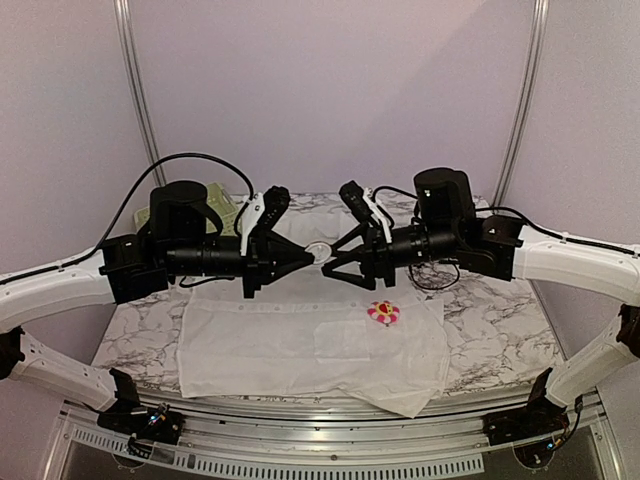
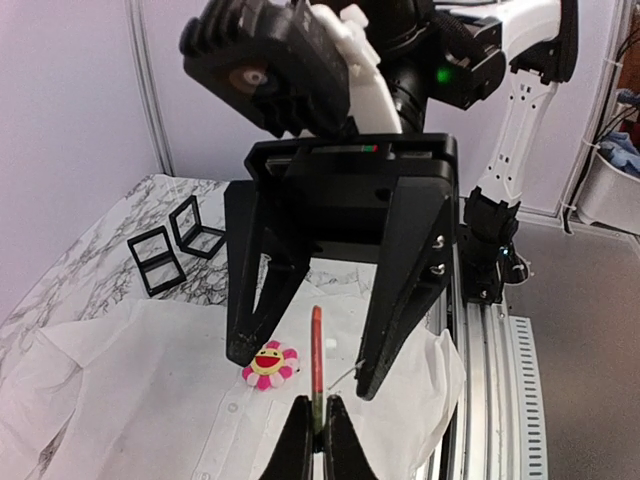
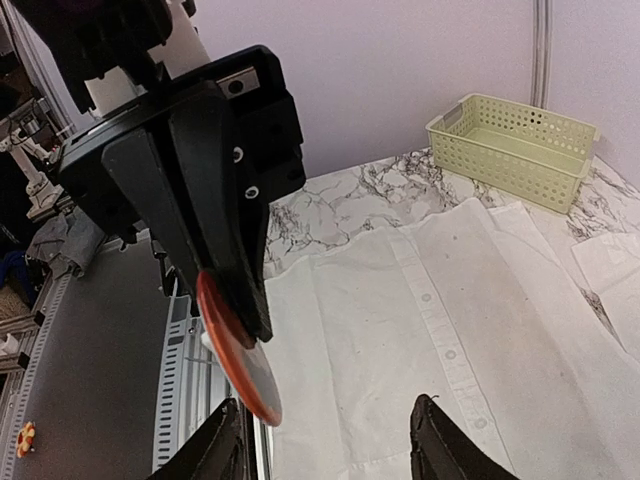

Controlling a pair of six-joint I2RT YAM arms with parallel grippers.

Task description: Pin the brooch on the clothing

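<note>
Face up on the white shirt (image 1: 250,350), just right of its chest pocket (image 1: 340,340): flower brooch (image 1: 383,313), round, no long axis. Shirt spread flat on the marbled surface (image 1: 500,330), button row running left-right. Above, left gripper (image 2: 318,440) reaching rightward, jaws clamped on an upright red disc (image 2: 316,350). Opposite, right gripper (image 2: 305,370) reaching leftward, jaws spread either side, apart.

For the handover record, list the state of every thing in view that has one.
Left gripper: shut on the disc.
Right gripper: open, facing the left gripper.
Disc: held in the air above the shirt.
Shirt: spread flat on the table.
Brooch: lying face up on the shirt, unheld; cannot tell if pinned.
Basket: upright on the table.
Frames: standing upright.
</note>
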